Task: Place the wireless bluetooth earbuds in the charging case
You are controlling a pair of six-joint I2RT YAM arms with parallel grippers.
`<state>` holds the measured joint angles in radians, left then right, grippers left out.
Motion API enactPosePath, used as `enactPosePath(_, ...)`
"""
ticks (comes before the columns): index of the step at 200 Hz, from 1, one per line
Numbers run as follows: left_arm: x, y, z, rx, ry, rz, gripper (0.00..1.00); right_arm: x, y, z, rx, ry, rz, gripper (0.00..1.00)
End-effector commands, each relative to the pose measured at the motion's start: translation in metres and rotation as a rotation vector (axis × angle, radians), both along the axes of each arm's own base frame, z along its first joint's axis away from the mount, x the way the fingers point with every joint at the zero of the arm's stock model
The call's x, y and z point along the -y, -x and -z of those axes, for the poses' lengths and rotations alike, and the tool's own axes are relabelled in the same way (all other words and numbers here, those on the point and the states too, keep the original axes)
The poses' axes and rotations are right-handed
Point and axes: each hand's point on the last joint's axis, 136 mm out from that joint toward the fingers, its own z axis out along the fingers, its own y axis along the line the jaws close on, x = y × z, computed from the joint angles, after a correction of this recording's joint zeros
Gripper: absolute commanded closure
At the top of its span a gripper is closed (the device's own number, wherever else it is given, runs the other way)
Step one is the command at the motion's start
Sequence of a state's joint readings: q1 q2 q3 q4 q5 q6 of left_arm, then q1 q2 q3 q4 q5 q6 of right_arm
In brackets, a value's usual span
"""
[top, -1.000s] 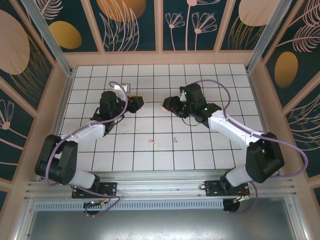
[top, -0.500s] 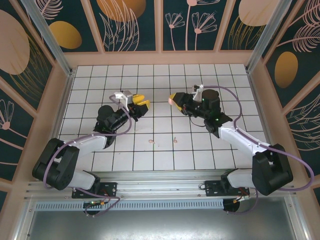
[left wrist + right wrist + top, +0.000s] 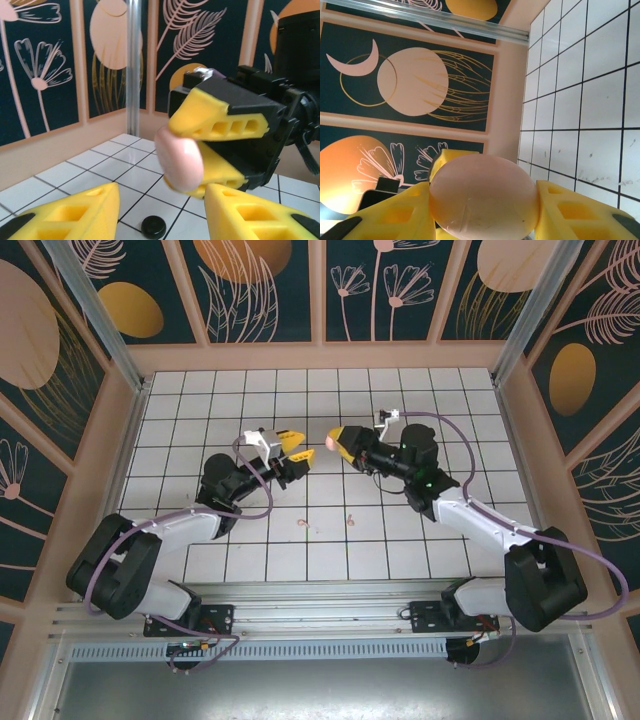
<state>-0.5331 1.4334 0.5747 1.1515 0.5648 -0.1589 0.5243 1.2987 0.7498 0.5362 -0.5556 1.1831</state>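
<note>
Above mid-table, right gripper (image 3: 342, 439) clamped on pale pink charging case (image 3: 484, 202); left gripper (image 3: 293, 443) opposite, jaws apart, empty. On tiles below: left pink earbud (image 3: 303, 524), right pink earbud (image 3: 350, 519). Probably light, smooth, slippery; pinch bulb gently.

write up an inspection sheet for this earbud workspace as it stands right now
surface: white grid-tiled table, a few faint scuffs
job's things: pale pink earbuds lie loose and apart on the tiles in front of the arms; pink rounded case held above the table; small black piece on a tile, too small to identify
clutter: nothing seen
grippers: left gripper jaws open, nothing between them; right gripper jaws closed on the case; the two face each other closely
cables: purple cables loop along both arms
surroundings: teal panels with leaf and flower prints, metal posts at the back corners
</note>
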Motion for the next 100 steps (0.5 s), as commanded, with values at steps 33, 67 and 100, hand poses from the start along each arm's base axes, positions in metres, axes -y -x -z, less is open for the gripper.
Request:
enactPosePath(33, 0.016, 0.004, -0.016, 0.057, 0.004, 0.047, 0.51, -0.017, 0.010, -0.014, 0.050, -0.054, -0.056, 0.58)
enactPosePath(67, 0.018, 0.002, -0.016, 0.040, 0.008, 0.045, 0.51, -0.021, 0.011, -0.017, 0.060, -0.056, -0.054, 0.58)
enactPosePath(100, 0.021, -0.002, -0.011, 0.007, -0.002, 0.034, 0.51, -0.024, 0.012, -0.022, 0.071, -0.063, -0.051, 0.58)
